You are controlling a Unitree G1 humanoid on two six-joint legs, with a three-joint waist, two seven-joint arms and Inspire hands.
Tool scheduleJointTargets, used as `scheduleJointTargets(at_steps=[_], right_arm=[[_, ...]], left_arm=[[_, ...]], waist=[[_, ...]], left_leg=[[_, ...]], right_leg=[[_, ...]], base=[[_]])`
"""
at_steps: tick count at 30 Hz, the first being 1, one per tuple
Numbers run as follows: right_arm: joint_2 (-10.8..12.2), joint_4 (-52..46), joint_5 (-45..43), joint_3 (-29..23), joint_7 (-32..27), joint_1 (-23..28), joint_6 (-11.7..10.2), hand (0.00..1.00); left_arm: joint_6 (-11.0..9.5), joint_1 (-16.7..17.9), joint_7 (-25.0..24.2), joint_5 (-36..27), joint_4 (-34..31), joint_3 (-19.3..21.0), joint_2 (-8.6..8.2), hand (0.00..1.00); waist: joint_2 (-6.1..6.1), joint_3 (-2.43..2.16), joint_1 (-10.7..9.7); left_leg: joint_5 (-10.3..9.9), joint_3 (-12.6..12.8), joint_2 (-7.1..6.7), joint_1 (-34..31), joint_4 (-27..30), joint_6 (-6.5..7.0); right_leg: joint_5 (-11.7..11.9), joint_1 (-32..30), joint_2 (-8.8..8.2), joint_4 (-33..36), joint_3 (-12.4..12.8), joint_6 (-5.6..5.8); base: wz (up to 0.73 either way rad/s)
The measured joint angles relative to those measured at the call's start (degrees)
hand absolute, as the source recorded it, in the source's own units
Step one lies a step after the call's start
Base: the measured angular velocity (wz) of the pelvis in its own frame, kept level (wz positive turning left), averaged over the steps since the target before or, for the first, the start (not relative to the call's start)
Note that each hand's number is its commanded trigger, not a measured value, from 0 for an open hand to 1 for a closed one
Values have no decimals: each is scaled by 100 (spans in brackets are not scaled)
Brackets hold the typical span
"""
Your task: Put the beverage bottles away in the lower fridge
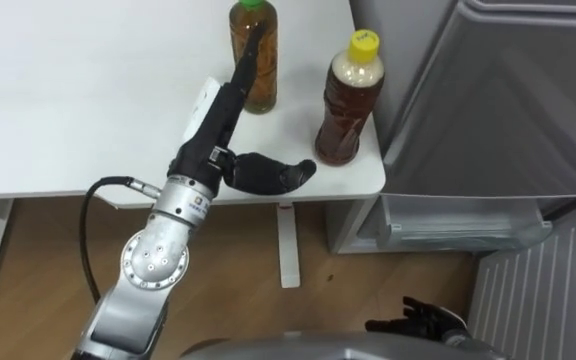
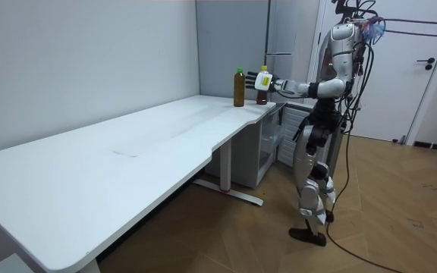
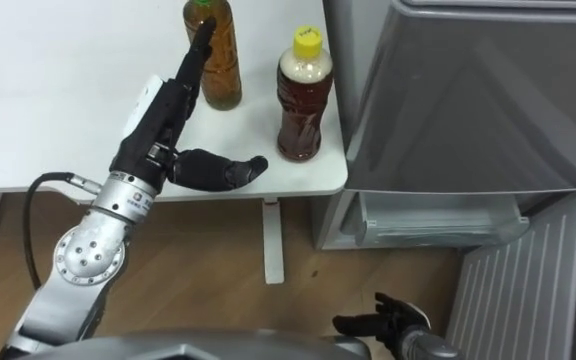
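Observation:
Two drink bottles stand at the table's right end. One holds amber tea under a green cap (image 1: 254, 60). The other holds dark brown tea under a yellow cap (image 1: 350, 100) and stands near the table's corner. My left hand (image 1: 220, 120) stretches over the table, open. Its straight fingers lie in front of the green-capped bottle and the thumb points at the brown one. My right hand (image 3: 388, 322) hangs low by the fridge, fingers relaxed. The room view has me standing at the table's end, left arm (image 2: 294, 87) held out to the bottles.
The grey fridge (image 1: 498, 90) stands right of the table. Its lower compartment (image 1: 458, 225) is open, and the white ribbed door (image 1: 538, 290) is swung out at the lower right. The long white table (image 1: 68, 90) runs away to the left, above a wooden floor.

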Motion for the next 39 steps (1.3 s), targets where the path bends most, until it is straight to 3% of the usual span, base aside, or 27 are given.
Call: scheduleJointTargets(at_steps=[11,18,25,33,39], right_arm=[[-15,-158,-20,-5,10,21,163,0],[-21,-235,-16,-8,21,34,169,0],[-57,-288,-65,-7,18,37,136,0],[-66,-408,-109,-9,-3,71,141,0],[-76,-417,-106,-3,4,70,146,0]], left_arm=[[281,-107,-102,1,33,45,-50,0],[284,-368,-94,0,34,41,-31,0],[284,-527,-103,0,58,42,65,0],[293,-655,-175,-3,65,40,145,0],[297,-832,-350,-416,69,39,159,0]], waist=[[11,-7,-29],[45,-22,-114],[143,17,-156],[138,20,-262],[149,23,-260]], left_leg=[[-1,47,12,-57,6,1],[1,59,10,-42,31,2],[2,66,7,36,6,3],[7,75,8,50,8,8],[6,209,27,99,-8,8]], right_leg=[[1,-15,2,5,-7,-2],[2,-12,0,5,11,-3],[2,0,0,2,169,-3],[2,4,0,7,198,-3],[5,-6,7,15,286,-7]], base=[[-1],[0],[-2],[0],[-9]])
